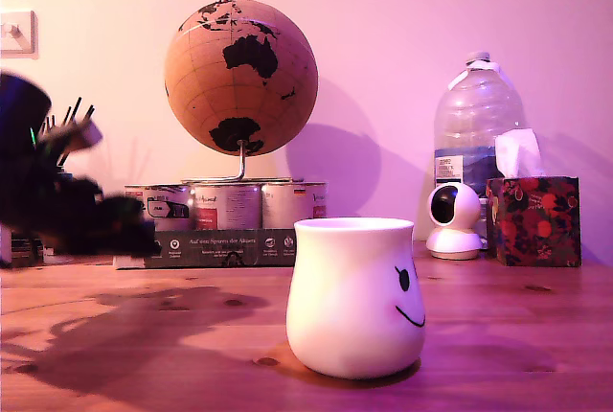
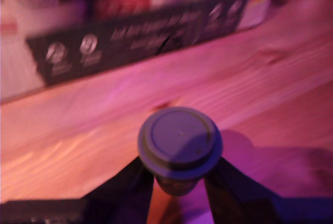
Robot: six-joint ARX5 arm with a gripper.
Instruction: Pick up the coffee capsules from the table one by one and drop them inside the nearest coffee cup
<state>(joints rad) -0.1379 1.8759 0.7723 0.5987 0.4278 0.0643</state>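
My two dark fingers point(image 2: 136, 187) grip a small dark round-lidded coffee capsule point(image 2: 179, 141) by its body under the rim, held above the brown wooden plank worktop point(image 2: 270, 78). The glossy white smiley-faced cup point(image 1: 356, 295) stands well apart toward the exterior view's right. Risk: a shallow hold may let the capsule slip in transit, or a misjudged release may strike the narrowed rim.

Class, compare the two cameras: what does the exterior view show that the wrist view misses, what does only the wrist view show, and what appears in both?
Only the exterior view shows the coffee cup, globe, water bottle and tissue box.
Only the wrist view shows a coffee capsule held in the hand.
Both share the table, the small white camera's base and the dark printed tray of cans.
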